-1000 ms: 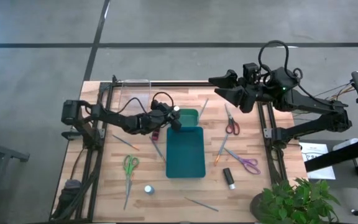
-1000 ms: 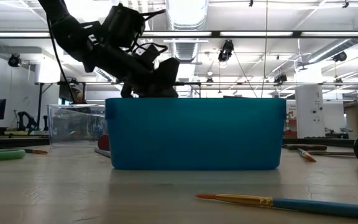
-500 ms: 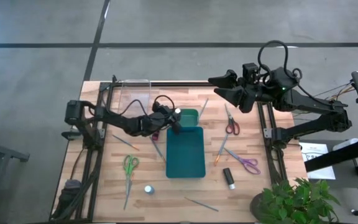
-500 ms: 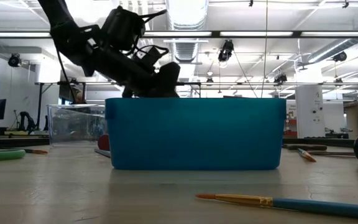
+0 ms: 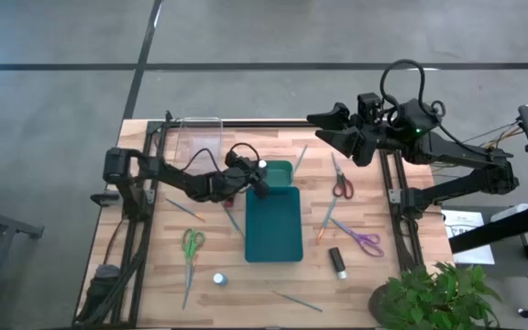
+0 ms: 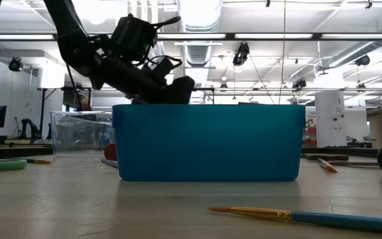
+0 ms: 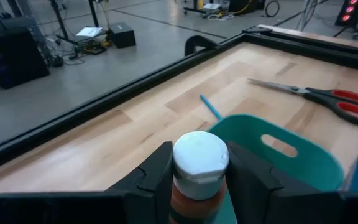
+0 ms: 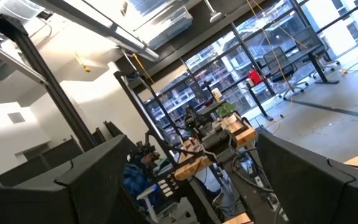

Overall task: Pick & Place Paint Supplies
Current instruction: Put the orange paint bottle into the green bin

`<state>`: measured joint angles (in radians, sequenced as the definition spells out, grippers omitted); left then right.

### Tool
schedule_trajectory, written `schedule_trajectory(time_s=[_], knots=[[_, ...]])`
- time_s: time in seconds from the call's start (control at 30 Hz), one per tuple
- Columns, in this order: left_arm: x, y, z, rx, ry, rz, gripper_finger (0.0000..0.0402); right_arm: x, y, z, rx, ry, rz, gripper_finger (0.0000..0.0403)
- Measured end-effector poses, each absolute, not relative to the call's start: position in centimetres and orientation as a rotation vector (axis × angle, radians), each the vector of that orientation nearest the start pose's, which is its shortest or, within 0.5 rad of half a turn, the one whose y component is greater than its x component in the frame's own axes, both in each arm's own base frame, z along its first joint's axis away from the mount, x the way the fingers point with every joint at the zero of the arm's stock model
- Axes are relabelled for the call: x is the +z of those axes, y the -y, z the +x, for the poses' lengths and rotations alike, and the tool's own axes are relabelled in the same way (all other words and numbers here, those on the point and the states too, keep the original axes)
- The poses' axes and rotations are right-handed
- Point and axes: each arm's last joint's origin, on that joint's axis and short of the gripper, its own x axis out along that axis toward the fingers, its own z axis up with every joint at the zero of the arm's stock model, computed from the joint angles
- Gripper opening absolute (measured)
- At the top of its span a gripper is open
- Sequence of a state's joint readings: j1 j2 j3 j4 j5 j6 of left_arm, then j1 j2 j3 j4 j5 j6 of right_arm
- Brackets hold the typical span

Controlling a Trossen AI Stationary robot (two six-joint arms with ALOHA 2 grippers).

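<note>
The teal tray [image 5: 274, 225] is lying in the middle of the table [image 5: 411, 275], just ahead of and below the left fingers [image 7: 252, 177]. The left gripper [image 5: 258, 176] is hovering at the tray's far end, its fingers clamped on a small paint bottle [image 7: 199, 171] that is standing upright between them. The right gripper [image 5: 330, 128] is waiting raised at the table's far right edge, well apart from everything, fingers spread wide and holding nothing.

The bottle is showing a white cap over a dark reddish body. It is probably light and rigid, with smooth plastic sides that could slip, so gripping the body just under the cap, as now, looks sound.

Beyond the fingers, red scissors [image 7: 328, 99] are lying on the wood: stiff, flat, likely best taken across the blades near the pivot. A black bottle [image 5: 337, 262] is lying on its side and may roll. The thin brushes [image 6: 297, 216] are looking light and low, hard to pinch.
</note>
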<state>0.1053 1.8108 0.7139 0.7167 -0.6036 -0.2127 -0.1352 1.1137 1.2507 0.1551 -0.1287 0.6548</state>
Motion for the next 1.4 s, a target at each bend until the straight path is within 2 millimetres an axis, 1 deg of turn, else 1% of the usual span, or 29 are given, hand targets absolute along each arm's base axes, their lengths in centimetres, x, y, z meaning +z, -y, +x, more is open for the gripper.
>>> schedule_trajectory(time_s=[0.1, 0.23, 1.0, 1.13, 1.4], knots=[[12.9, -5.1, 33.0, 0.739, -0.310, -0.119, 0.0122, 46.1, 2.7, 22.9, 0.088, 0.280, 0.612, 0.0353], [12.5, -5.1, 33.1, 0.742, -0.310, -0.123, 0.0133, 46.1, 2.7, 22.9, 0.088, 0.279, 0.614, 0.0353], [12.4, -5.2, 33.1, 0.753, -0.306, -0.130, 0.0140, 45.9, 2.7, 22.9, 0.083, 0.261, 0.620, 0.0353], [12.3, -5.2, 33.1, 0.755, -0.318, -0.125, 0.0159, 45.9, 2.7, 22.9, 0.082, 0.259, 0.620, 0.0353], [12.3, -5.3, 33.0, 0.772, -0.313, -0.121, 0.0219, 45.8, 2.7, 23.0, 0.081, 0.256, 0.621, 0.0353]])
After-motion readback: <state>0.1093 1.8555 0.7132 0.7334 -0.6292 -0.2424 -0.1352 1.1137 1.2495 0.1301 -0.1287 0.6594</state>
